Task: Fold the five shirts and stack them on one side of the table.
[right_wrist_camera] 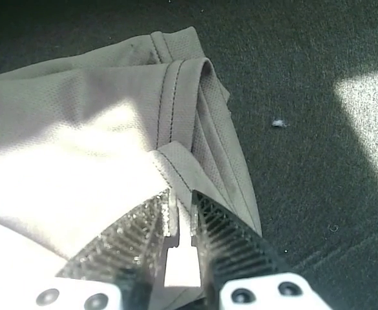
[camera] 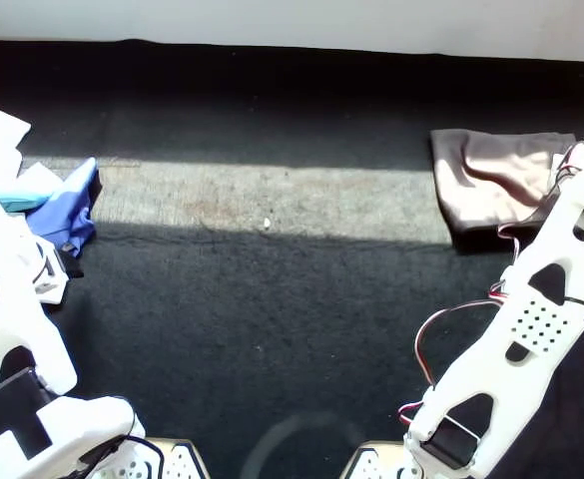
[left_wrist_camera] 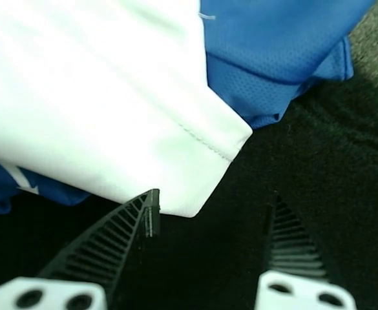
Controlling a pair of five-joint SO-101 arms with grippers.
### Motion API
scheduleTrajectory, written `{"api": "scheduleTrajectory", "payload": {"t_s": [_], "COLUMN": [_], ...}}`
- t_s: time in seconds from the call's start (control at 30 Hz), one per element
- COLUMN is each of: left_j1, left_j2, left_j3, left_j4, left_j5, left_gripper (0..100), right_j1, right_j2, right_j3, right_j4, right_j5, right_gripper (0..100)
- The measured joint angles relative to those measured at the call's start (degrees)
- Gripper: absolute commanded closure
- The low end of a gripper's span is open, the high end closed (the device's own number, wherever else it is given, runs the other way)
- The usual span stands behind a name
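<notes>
Surveying table (camera: 272, 319): folded taupe shirt (camera: 491, 180) lies at its right side beneath my closed right claw (right_wrist_camera: 183, 201); white shirt (left_wrist_camera: 92, 97) overlaps blue shirt (left_wrist_camera: 279, 45) at left. Left claw (left_wrist_camera: 214, 200) stands open at its hem; I advise pinching the corner squarely

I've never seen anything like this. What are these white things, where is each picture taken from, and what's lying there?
These are two white robot arms at a dark-covered table. One picture looks down from above; the other two come from cameras on each arm's wrist, looking past its jaws. The left arm is by a loose pile: a white shirt over a blue shirt; its jaws are open, holding nothing. The right arm is over a folded tan shirt; its jaws are nearly closed at a hem, though whether they pinch it is unclear.
</notes>
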Motion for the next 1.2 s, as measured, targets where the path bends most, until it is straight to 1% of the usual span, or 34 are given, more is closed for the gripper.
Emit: {"api": "scheduleTrajectory", "payload": {"t_s": [0.1,0.43,0.63,0.7,0.83,0.87,1.2], "left_j1": [0.2,0.4,0.4,0.4,0.4,0.4,0.4], "left_j2": [0.0,0.0,0.0,0.0,0.0,0.0,0.0], "left_j3": [0.0,0.0,0.0,0.0,0.0,0.0,0.0], "left_j4": [0.0,0.0,0.0,0.0,0.0,0.0,0.0], "left_j5": [0.0,0.0,0.0,0.0,0.0,0.0,0.0], "left_gripper": [74,74,74,74,74,74,74], "right_j1": [0.0,0.4,2.0,2.1,3.0,3.4,6.7], "right_j2": [0.0,0.0,4.7,5.4,5.5,5.5,5.5], "right_j3": [0.2,0.7,0.7,0.7,0.7,0.7,-6.5], "right_j4": [0.0,0.0,-0.3,-0.3,-0.4,-0.4,-0.4], "right_j5": [0.1,0.1,1.4,2.9,3.6,3.6,3.6], "right_gripper": [83.4,83.7,83.7,85.8,98.2,99.5,98.4]}}
